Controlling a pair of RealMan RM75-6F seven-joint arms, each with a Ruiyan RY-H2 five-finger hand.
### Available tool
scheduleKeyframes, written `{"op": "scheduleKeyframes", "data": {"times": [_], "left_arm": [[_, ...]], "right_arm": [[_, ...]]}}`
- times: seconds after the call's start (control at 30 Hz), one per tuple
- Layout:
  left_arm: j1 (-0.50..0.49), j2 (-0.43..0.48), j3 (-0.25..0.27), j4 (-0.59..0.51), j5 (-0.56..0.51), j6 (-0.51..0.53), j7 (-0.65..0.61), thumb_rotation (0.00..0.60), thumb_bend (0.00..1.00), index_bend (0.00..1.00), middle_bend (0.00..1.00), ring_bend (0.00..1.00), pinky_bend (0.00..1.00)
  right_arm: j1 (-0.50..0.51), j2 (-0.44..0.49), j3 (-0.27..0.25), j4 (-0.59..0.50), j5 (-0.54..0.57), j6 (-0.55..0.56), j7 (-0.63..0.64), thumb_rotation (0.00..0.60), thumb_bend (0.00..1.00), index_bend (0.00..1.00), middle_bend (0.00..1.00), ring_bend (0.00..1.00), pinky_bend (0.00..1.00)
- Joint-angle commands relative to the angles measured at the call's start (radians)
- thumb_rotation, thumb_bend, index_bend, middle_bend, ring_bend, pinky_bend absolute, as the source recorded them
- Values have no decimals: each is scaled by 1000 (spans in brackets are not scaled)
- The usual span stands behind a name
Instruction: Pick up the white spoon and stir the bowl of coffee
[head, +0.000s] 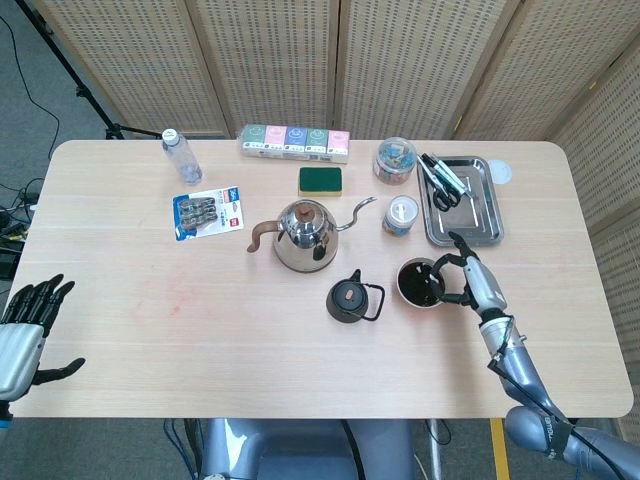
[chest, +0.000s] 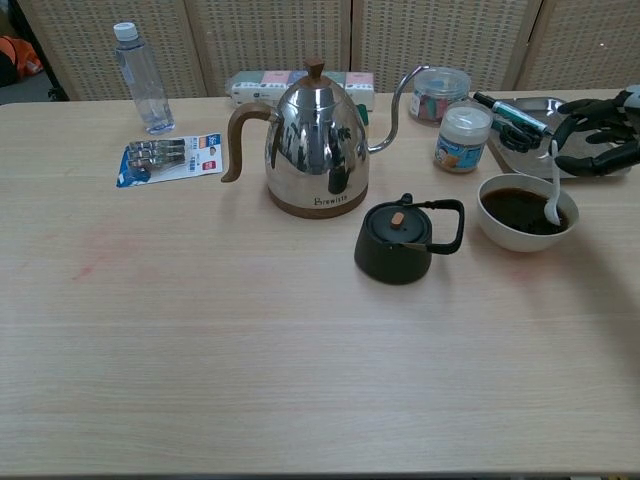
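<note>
Spoon (chest: 553, 190) stands nearly upright with its scoop in the coffee, at the right side of the bowl (chest: 500, 234), its handle top held in the fingers (chest: 578, 168) of the right hand (chest: 600, 135). The chest view shows the handle meeting the fingers, though the exact pinch is too small to read. The bowl sits on the desk (chest: 300, 350), between a black teapot (chest: 405, 240) and a metal tray (head: 462, 232).

Risks noted:
- Coffee stands high in the bowl. A wide or fast stirring sweep could slop it over the rim onto the desk.
- The scoop is close to the right wall. Pushing outward could tip or slide the bowl, as nothing steadies it.
- The hold is at the far end of a thin handle. I judge it weak; the spoon may twist or slip loose and fall into the coffee.
- The hand hangs just in front of the tray's near edge. A dropped wrist could catch it.
- A small jar (chest: 464, 138) stands near the bowl, exposed to an overshoot.

Left hand (head: 28, 330) is well apart at the desk's near left edge, fingers spread, holding nothing.
</note>
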Motion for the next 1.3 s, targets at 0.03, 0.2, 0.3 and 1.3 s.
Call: {"op": "scheduleKeyframes", "data": {"times": [0.03,0.2,0.3,1.3], "left_arm": [[0,1,-1,0,-1,1,-2,600,0,0,0,0,0],[4,8,0,2,3,9,-20,600,0,0,0,0,0],[4,12,0,5,5,11,-33,600,0,0,0,0,0],[1,5,3,1,4,4,-12,600,0,0,0,0,0]], "right_arm": [[-8,3,-16,-21,-16,3,0,600,560,558,0,0,0],[12,-44,-25,-14,-17,-10,-14,600,559,558,0,0,0],[30,-77,-14,15,-6,-11,-21,600,560,557,0,0,0],[-16,-10,-2,36,-115,46,94,600,0,84,0,0,0]]}}
